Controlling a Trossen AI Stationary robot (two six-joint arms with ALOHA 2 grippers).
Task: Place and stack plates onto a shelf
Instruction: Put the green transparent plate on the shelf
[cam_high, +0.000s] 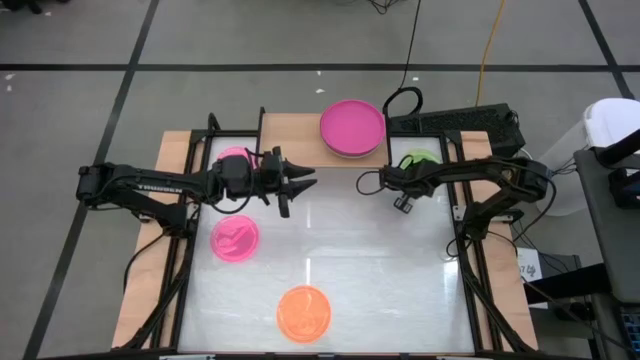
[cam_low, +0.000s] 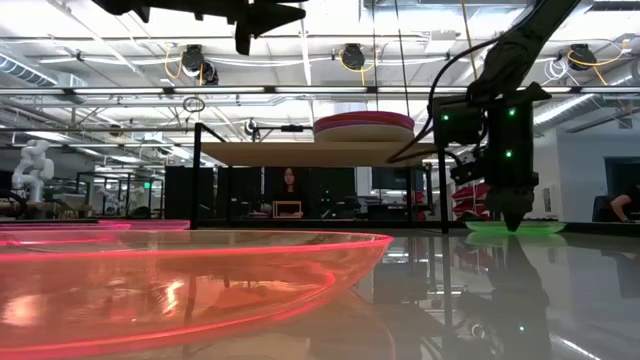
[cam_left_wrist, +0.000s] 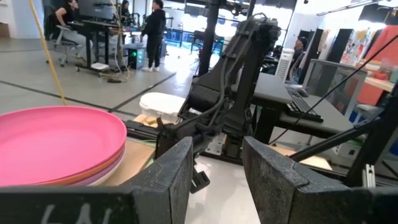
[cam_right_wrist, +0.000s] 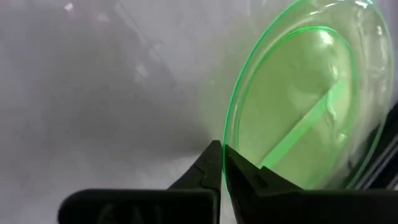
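right gripper (cam_right_wrist: 222, 163) at the near rim of the green plate (cam_right_wrist: 298, 106), fingers closed together on its thin edge; the plate lies flat on the bench (cam_high: 350, 240) at the far right, just in front of the shelf (cam_high: 290, 130). left gripper (cam_high: 300, 182) hangs high over the middle of the bench, fingers partly open, holding nothing. step in hand, as judged: lifting the green plate for the shelf. the pinch sits on a narrow lip, so a slow, level lift seems wise; a tilt could let the slick plastic slip. the shelf, a light-wood board on thin black legs, carries a stack of large opaque plates (cam_high: 352, 127), magenta on top. two pink plates (cam_high: 235, 240) and an orange plate (cam_high: 303, 311), small, translucent and shallow-dished, lie on the glossy white bench.
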